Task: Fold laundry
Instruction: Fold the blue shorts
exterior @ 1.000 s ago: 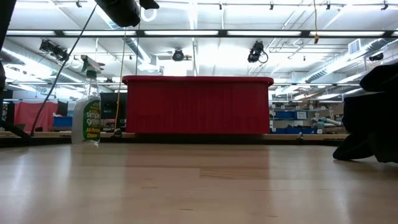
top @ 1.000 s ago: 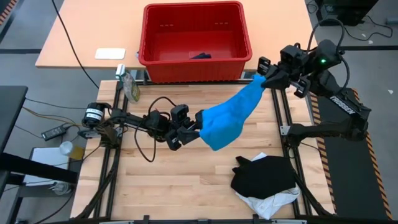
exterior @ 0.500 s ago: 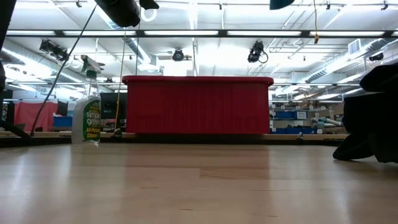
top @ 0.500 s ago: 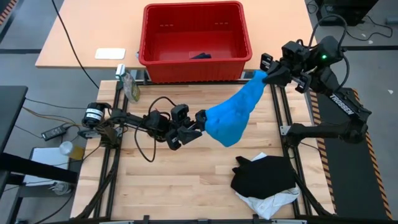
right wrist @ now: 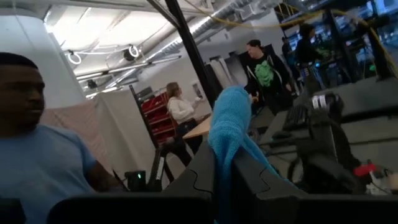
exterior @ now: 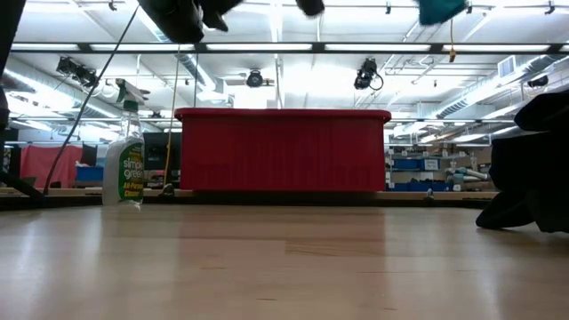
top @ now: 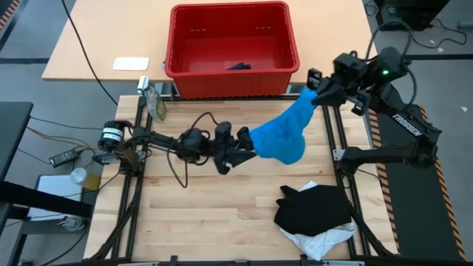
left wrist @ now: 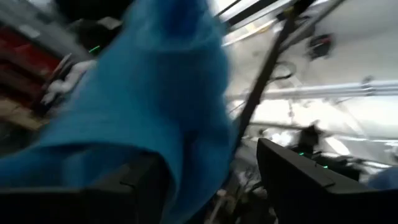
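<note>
Now, with the blue garment [top: 281, 134] hanging in the air above the bench [top: 222, 214], pinched at one end by the right hand [top: 316, 94], the left hand [top: 247, 149], spread open at its lower end, should close on an edge before pulling it flat.

We count four garments: one blue cloth [top: 281, 137], one black garment [top: 314, 207], one white garment [top: 321, 240] and one dark cloth in the basket. We see one red basket [top: 233, 48], one spray bottle [exterior: 123, 164], two robot arms, and four people in the room behind.
</note>
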